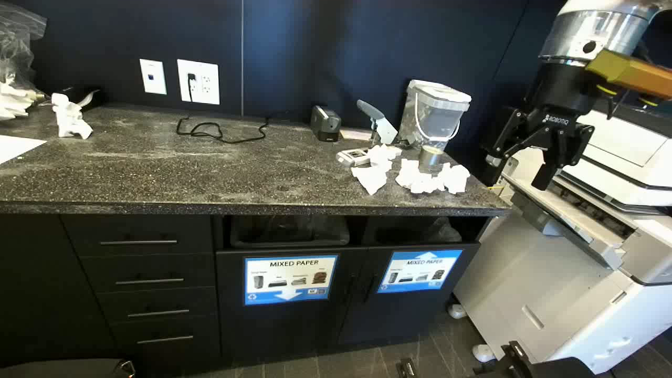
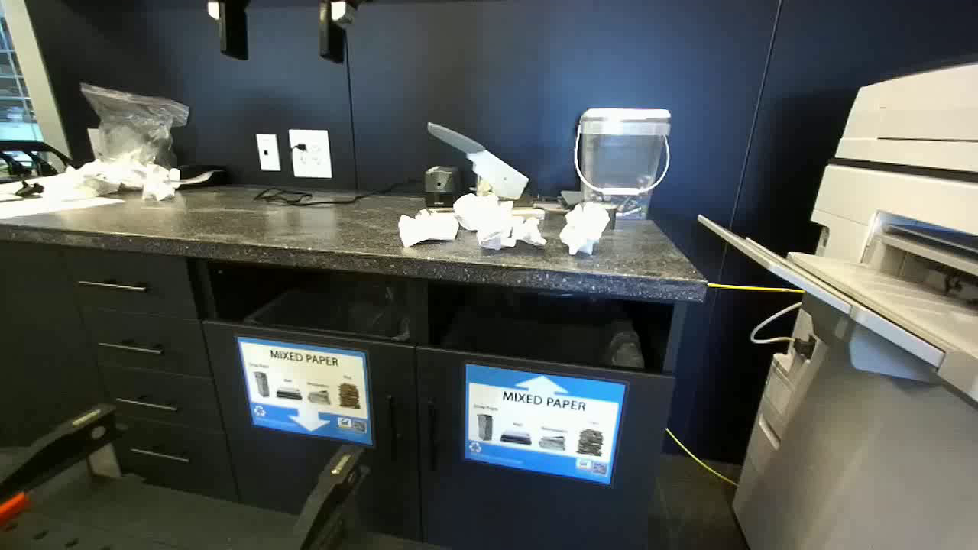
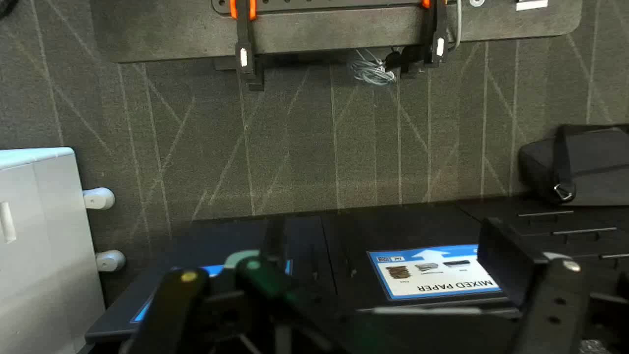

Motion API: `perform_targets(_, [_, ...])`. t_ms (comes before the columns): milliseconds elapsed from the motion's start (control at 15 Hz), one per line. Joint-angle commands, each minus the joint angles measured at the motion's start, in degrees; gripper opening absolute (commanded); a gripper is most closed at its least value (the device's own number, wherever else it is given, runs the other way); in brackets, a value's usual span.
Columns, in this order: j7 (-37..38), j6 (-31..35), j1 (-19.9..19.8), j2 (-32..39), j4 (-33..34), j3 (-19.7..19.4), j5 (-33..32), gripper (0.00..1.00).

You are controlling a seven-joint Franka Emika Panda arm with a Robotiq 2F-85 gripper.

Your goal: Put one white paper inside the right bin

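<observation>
In an exterior view, your gripper (image 1: 518, 172) shows to the right of the counter (image 1: 210, 173), with the pale printer (image 1: 525, 273) behind it; its fingers stand wide apart and hold nothing. The white paper (image 1: 370, 178) lies as several crumpled wads on the counter's right end, near the lidded bucket (image 1: 430, 123); you can't tell which wad is meant. Below them, the right bin (image 1: 404, 233) is the dark slot above a blue-and-white sign (image 1: 420, 271) whose arrow points up.

In an exterior view, your fingers (image 2: 233, 34) dip in from the top edge, well apart. You see the wads (image 2: 493, 221) near the counter's front edge, above the two slots.

In the wrist view, your fingers (image 3: 508, 260) rise from the bottom, blurred, with a gap between them. A MIXED PAPER label (image 3: 437, 272) reads upside down on the black cabinet front, and the gripper partly covers the right bin's sign.
</observation>
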Motion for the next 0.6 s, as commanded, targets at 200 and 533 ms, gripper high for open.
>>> perform_targets(200, [-0.03,-0.08,-0.03,-0.04,0.36,0.01,0.01,1.00])
perform_targets(533, [0.50,2.42,-0.36,1.10,0.11,0.35,-0.70,1.00])
